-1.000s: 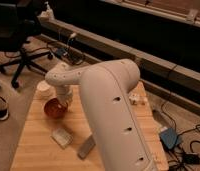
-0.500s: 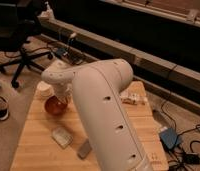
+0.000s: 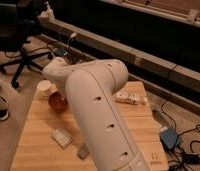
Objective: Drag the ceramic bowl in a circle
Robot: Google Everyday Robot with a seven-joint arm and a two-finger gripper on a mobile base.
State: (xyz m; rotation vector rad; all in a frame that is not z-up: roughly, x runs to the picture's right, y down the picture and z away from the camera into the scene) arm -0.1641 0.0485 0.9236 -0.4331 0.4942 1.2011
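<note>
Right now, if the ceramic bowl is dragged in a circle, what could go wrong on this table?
1. The white cup stands close beside the ceramic bowl, near the table edge; a circling bowl may knock it over or off.
2. The arm hides the gripper, which seems to be at the bowl, so a slipping hold might go unnoticed.
3. The pale packet lies in front of the bowl and could be swept along.

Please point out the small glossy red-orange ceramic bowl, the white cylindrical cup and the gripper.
The red-orange ceramic bowl (image 3: 57,103): camera view, its front wall.
The white cylindrical cup (image 3: 44,90): camera view, its side wall.
The gripper: camera view, no point; the white robot arm (image 3: 98,100) hides it, near the bowl.
</note>
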